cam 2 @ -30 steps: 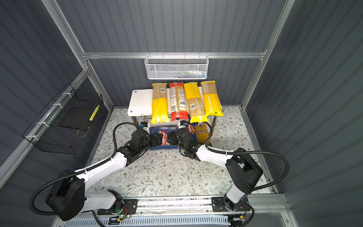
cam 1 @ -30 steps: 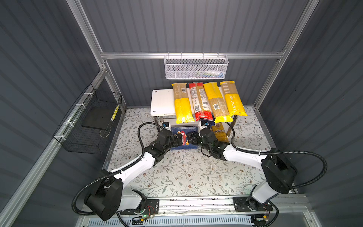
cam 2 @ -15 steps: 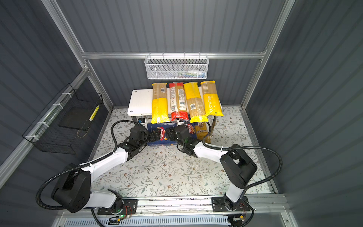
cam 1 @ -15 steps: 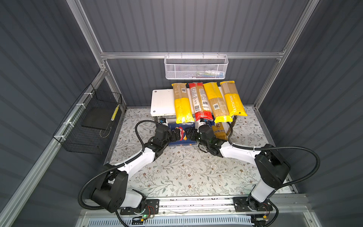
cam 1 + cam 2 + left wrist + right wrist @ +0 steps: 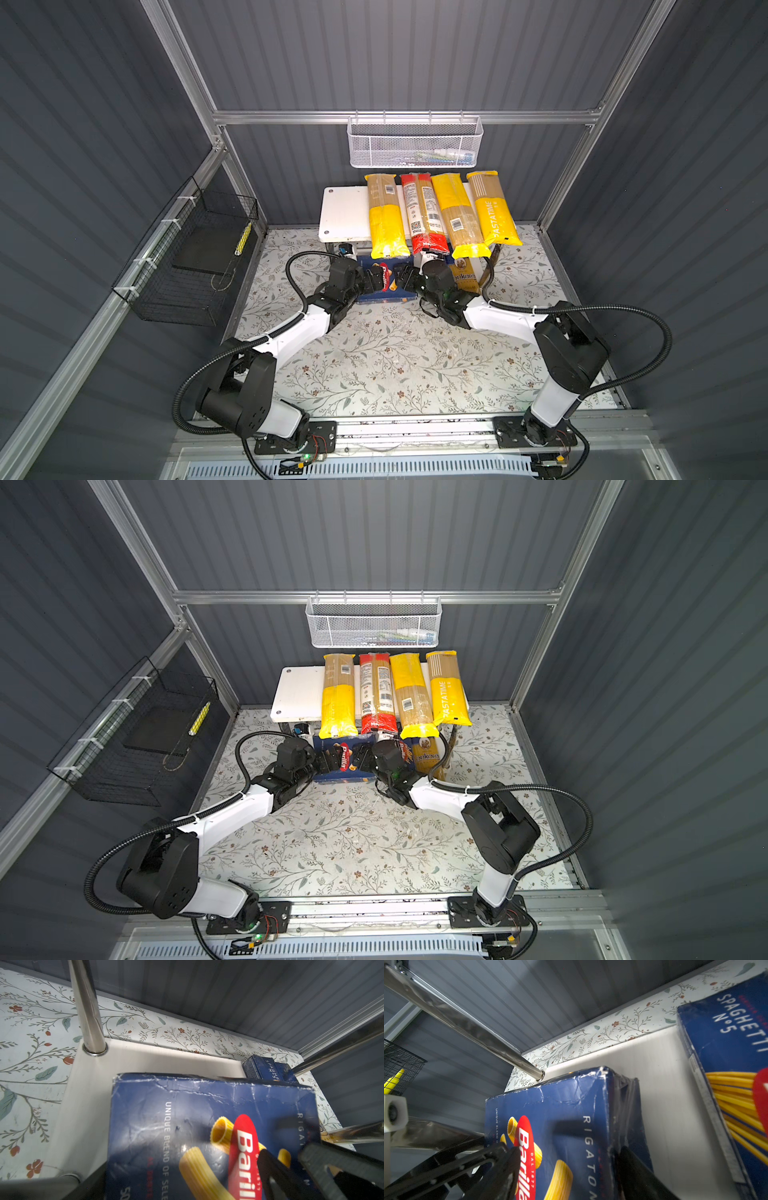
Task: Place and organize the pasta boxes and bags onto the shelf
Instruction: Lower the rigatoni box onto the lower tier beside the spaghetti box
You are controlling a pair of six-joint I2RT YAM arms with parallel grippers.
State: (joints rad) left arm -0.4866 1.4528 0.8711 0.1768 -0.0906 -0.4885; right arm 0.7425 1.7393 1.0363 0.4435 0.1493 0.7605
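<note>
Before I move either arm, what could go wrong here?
The left gripper and right gripper crowd the same rigatoni box; they could clash. The top-tier bags overhang the shelf edge right above them, so lifting could knock the red bag off. The box's creased corners may crumple further if pushed.

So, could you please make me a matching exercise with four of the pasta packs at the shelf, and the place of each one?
Things:
1. rigatoni box
2. PASTATIME bag
3. red bag
4. ankara bag

Places:
A. top tier, second from the left
B. below the top tier, far right
C. top tier, far right
D. lower tier, left of the other packs

Pairs: 1-D, 2-C, 3-A, 4-B.
</note>
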